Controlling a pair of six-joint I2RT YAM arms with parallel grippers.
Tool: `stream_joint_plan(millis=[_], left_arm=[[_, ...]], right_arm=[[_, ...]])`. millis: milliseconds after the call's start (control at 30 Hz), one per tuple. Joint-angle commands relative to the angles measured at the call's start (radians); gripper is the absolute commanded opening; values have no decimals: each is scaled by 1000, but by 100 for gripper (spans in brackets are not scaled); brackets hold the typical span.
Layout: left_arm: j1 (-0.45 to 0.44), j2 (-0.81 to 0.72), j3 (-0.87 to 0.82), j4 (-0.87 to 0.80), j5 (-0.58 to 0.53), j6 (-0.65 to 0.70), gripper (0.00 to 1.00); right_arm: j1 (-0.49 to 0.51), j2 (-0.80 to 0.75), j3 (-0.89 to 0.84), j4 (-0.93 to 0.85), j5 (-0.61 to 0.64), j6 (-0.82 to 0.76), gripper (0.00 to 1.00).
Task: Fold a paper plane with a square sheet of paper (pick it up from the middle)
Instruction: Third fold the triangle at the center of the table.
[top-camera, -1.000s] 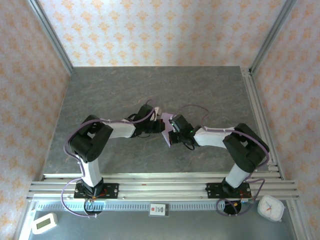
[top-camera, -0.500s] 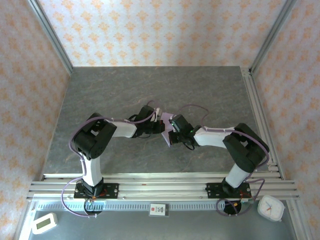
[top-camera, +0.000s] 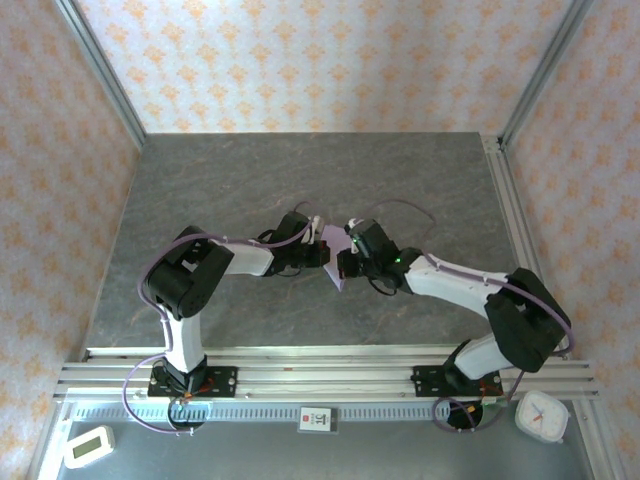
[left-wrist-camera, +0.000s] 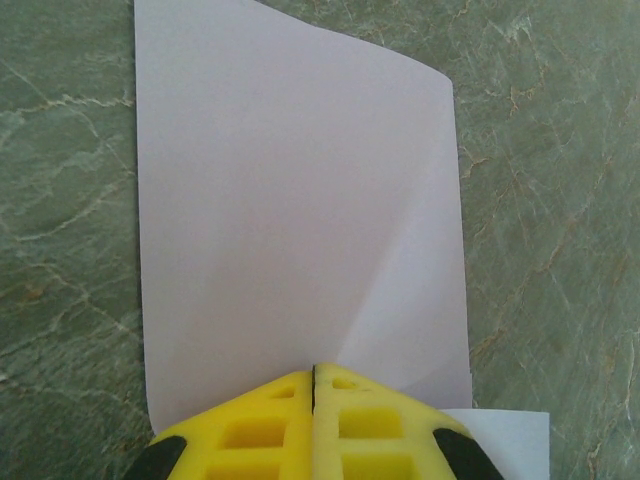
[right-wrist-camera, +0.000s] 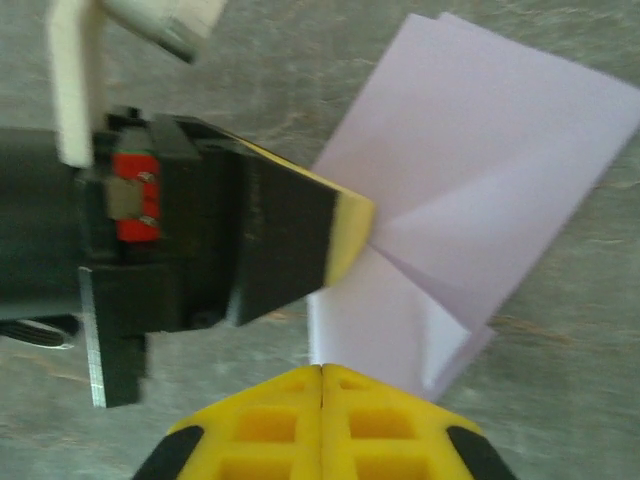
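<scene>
The square sheet of paper lies folded on the grey table, pale lilac, with a diagonal crease and a layer sticking out at one corner. In the top view the sheet sits mid-table between both grippers. My left gripper is shut, its yellow tips resting on the sheet's near edge. From the right wrist, a left fingertip touches the sheet at the crease. My right gripper is shut, its tips raised above the paper. In the top view the left gripper and right gripper nearly meet.
Aluminium rails run along the near edge, and another rail runs down the right side. A white clock and a small white timer lie below the rails. Patterned walls close in the table.
The right arm's elbow has swung out to the right, and its gripper has turned and lifted off the paper. The left arm has stayed almost still on the sheet.
</scene>
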Motion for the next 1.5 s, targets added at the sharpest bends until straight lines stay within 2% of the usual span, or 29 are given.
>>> stream_joint_plan(millis=[0,367,733,1033,1467], left_arm=[[3,39,-32,-86,-70,27,0],[3,47,-23,-95,-67,33,0],[3,52,-28,-97,-68,33,0],[3,55,-29,-104,-74,35,0],[3,68,-21,-106,-76,18,0]], right_arm=[[-2,39,1,105,-103,80,0],[4,199,2,242,-170,131,0],[11,279,-43,208,-125,116,0],[12,238,-146,194,-81,122,0],[51,135,-251,177,-90,177,0]])
